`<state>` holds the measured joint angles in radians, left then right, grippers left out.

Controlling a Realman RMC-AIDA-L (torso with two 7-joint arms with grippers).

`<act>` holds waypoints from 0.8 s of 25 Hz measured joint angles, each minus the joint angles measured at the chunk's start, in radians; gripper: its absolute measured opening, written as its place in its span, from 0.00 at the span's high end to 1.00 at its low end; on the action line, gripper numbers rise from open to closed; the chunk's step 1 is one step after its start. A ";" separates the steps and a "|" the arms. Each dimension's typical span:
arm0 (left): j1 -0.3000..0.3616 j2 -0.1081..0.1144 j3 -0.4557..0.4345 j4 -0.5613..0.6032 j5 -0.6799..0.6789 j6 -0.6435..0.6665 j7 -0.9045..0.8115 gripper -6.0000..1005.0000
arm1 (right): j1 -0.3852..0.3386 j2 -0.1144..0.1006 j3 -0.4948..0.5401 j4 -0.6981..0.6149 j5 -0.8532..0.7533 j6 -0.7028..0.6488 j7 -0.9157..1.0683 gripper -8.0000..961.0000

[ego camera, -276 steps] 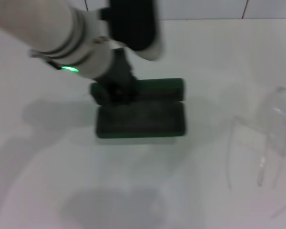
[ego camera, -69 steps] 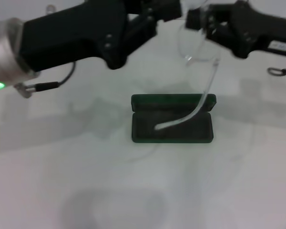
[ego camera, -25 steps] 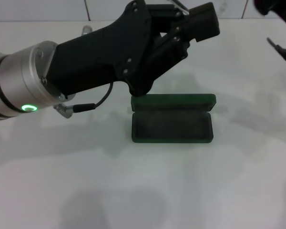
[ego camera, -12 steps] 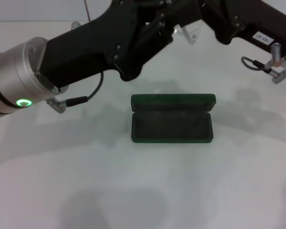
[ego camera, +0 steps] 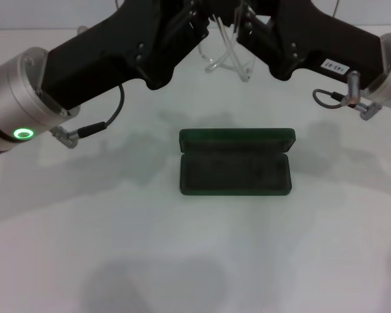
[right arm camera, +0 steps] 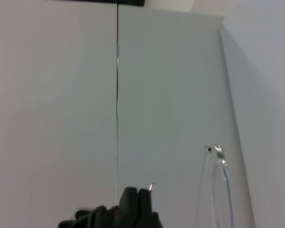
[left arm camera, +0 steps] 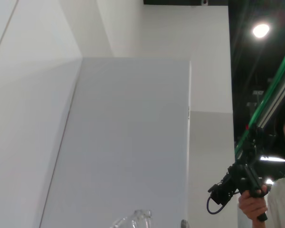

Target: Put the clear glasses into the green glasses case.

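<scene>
The green case (ego camera: 235, 162) lies open on the white bench (ego camera: 195, 261) in the middle of the frame, its long axis from left to right. The lid stands up at the far edge and the dark tray is empty.

Farther back, at the top centre of the frame, both arms meet above the bench. The left tool (ego camera: 194, 25) comes in from the left side and the right tool (ego camera: 251, 29) from the right side, and the clear glasses (ego camera: 229, 55) hang between their tips, with the thin temple arms pointing down. I judge that both tools hold the frame, and the right one stands nearly closed, but I cannot tell how wide the left one stands.

The case is below the glasses and nearer to the camera. Both tools seem equally near to it. So the coming move must probably bring the glasses down and forward, with the frame turned along the tray's length.
</scene>
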<state>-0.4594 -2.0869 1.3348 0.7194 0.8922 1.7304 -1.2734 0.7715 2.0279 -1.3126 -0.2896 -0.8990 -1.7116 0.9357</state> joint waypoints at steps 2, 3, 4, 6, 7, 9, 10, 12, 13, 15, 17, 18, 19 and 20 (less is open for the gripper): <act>-0.001 0.001 -0.002 -0.001 0.001 -0.002 0.000 0.95 | -0.001 0.000 -0.015 -0.008 0.001 0.009 0.000 0.87; -0.001 0.001 -0.002 -0.002 0.002 -0.004 0.000 0.95 | -0.003 0.000 -0.018 -0.010 0.003 0.012 0.000 0.87; -0.002 0.001 -0.002 -0.002 0.002 -0.005 0.000 0.95 | -0.007 0.000 -0.018 -0.011 0.010 0.013 0.000 0.87; -0.002 0.001 -0.002 -0.003 0.003 -0.006 0.000 0.95 | -0.018 0.000 -0.015 -0.013 0.029 0.012 -0.002 0.87; -0.002 0.001 -0.002 -0.005 0.004 -0.006 0.000 0.95 | -0.023 0.000 -0.015 -0.016 0.037 0.012 -0.004 0.87; -0.001 0.002 -0.002 -0.009 0.005 -0.006 0.000 0.95 | -0.038 0.000 -0.015 -0.025 0.057 0.009 -0.008 0.87; -0.001 0.002 -0.002 -0.010 0.005 -0.006 0.000 0.95 | -0.042 0.000 -0.014 -0.028 0.061 0.008 -0.009 0.87; 0.000 0.003 -0.002 -0.011 0.005 -0.006 0.000 0.95 | -0.048 0.000 -0.015 -0.034 0.065 0.008 -0.009 0.87; 0.000 0.003 -0.002 -0.011 0.005 -0.006 0.000 0.95 | -0.049 0.000 -0.017 -0.035 0.065 0.008 -0.009 0.87; 0.000 0.003 -0.002 -0.011 0.005 -0.006 0.000 0.95 | -0.049 0.000 -0.020 -0.035 0.065 0.011 -0.009 0.87; 0.000 0.003 -0.002 -0.011 0.005 -0.006 0.000 0.95 | -0.047 0.000 -0.021 -0.035 0.065 0.012 -0.009 0.87; -0.001 0.004 -0.002 -0.011 0.005 -0.006 0.000 0.95 | -0.046 0.000 -0.022 -0.035 0.065 0.013 -0.009 0.87; -0.001 0.004 -0.002 -0.011 0.005 -0.006 0.000 0.95 | -0.045 0.000 -0.023 -0.035 0.065 0.013 -0.009 0.87; -0.001 0.004 -0.002 -0.011 0.005 -0.006 0.000 0.95 | -0.044 0.000 -0.023 -0.035 0.065 0.013 -0.009 0.87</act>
<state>-0.4601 -2.0831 1.3329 0.7086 0.8974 1.7239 -1.2731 0.7272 2.0278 -1.3354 -0.3244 -0.8345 -1.6986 0.9264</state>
